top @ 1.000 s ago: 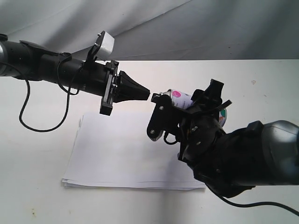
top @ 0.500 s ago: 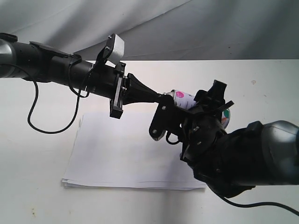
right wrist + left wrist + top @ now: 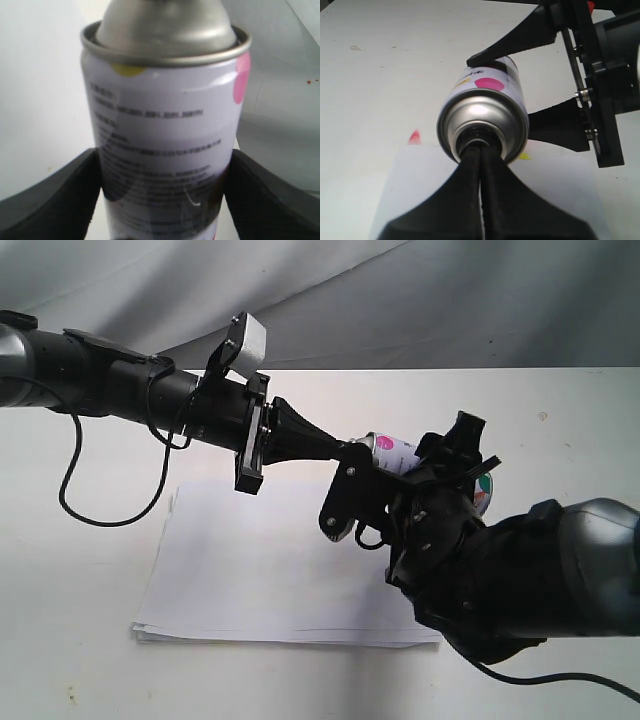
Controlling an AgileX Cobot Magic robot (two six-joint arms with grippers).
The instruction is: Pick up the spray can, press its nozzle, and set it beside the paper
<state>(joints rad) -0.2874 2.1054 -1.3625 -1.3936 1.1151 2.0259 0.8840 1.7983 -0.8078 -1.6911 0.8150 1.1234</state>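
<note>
So the right gripper [image 3: 402,466] has the spray can [image 3: 392,452] up in the air. Its jaws are clamped on either side of the body, and the can is tipped over almost flat with the silver dome pointing toward the other arm. In the right wrist view you can see the black fingers [image 3: 55,197] hugging both sides of the can [image 3: 162,135], right over the printed text label. There's a pink dot and a yellow one up near the rim.

The left gripper [image 3: 343,447] comes in from the opposite side with its jaws squeezed together into a single point. There's only a thin seam between them, and that point sits dead centre on the dome. From the left wrist view the tips [image 3: 479,149] cover the middle of the can [image 3: 487,107], so the nozzle itself is hidden behind them.

The can is the only container here and it's sealed metal, so I can't tell what's inside or how full it is.

It hangs over the far right corner of the paper [image 3: 255,570], not touching it. The paper is a thin white stack lying flat on the white surface [image 3: 575,415], and a small yellow tab [image 3: 523,156] peeks out just behind the can.
</note>
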